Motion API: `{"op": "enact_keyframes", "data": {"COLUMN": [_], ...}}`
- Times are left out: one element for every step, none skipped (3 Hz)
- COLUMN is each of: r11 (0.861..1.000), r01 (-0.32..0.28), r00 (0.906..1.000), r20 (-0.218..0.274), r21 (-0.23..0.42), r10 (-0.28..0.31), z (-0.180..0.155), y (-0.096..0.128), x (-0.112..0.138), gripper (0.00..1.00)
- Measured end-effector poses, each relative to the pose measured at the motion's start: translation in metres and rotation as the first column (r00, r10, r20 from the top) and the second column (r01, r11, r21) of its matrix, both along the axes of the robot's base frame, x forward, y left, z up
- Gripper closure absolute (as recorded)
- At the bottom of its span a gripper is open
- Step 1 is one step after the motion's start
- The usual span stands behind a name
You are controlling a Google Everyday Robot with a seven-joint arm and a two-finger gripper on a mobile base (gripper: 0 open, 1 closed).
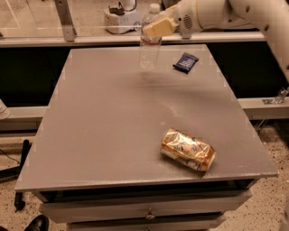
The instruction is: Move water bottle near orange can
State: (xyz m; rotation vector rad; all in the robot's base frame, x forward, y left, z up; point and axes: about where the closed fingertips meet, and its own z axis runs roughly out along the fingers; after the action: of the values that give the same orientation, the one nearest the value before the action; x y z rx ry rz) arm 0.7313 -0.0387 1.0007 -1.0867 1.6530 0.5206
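The water bottle (149, 45) is a slim clear bottle with a white cap, upright at the back middle of the grey table (99, 135). Its base seems to hang just above the tabletop, with a faint shadow below. My gripper (158, 28) reaches in from the upper right, and its cream fingers (156, 28) are shut around the bottle's upper part. The orange can (187, 149) is shiny gold with white and blue markings. It lies on its side near the table's front right, far from the bottle.
A small dark blue packet (185, 62) lies at the back right, just right of the bottle. A white appliance (122, 16) and a metal post (65, 18) stand behind the table. My arm (253, 13) crosses the upper right corner. Drawers sit below the front edge.
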Motion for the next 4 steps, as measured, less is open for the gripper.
{"op": "enact_keyframes", "data": {"r11": [0.999, 0.994, 0.987, 0.983], "r01": [-0.006, 0.027, 0.064, 0.092], "r00": [0.9991, 0.9955, 0.9893, 0.9859], "r20": [-0.043, -0.088, -0.120, -0.123], "r21": [-0.051, -0.102, -0.148, -0.162], "r10": [0.003, -0.036, -0.082, -0.113], "z": [0.003, -0.003, -0.015, -0.030], "y": [-0.036, -0.069, -0.090, -0.098], "x": [-0.058, -0.108, -0.143, -0.170], "gripper": [1.00, 1.00, 1.00, 1.00]}}
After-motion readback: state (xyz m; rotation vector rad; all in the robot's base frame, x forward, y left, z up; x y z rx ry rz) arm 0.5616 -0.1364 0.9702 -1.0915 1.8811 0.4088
